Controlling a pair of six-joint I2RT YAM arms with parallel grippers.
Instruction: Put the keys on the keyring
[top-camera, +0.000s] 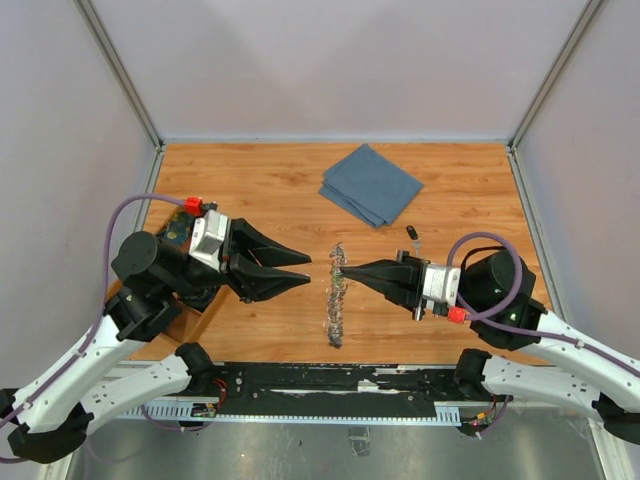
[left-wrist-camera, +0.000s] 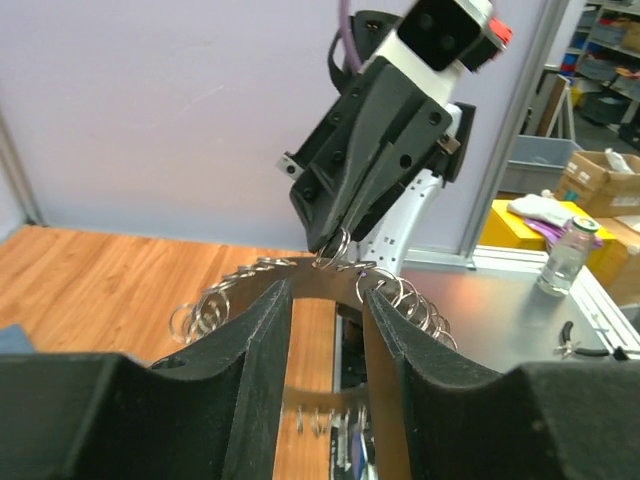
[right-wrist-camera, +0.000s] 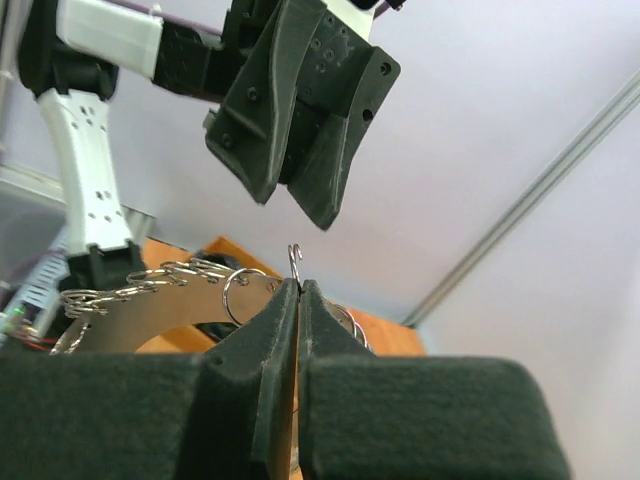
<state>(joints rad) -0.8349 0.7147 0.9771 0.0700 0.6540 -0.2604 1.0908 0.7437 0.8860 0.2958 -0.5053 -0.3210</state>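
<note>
Right gripper (top-camera: 347, 268) is clenching the large silvery jagged metal keyring (top-camera: 333, 310) upright; left gripper's (top-camera: 308, 271) released jaws should be fetching the small black-headed key (top-camera: 412, 235) gently.

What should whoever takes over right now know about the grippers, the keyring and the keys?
Left gripper: open, empty, tips just short of the keyring.
Right gripper: shut on the keyring's rim, holding it standing on edge.
Keys: one small dark key lies on the table beside the blue cloth; no others in view.
Done: ring gripped and upright.
Left: no key appears to be on the ring; fetch the key and thread it on.
</note>
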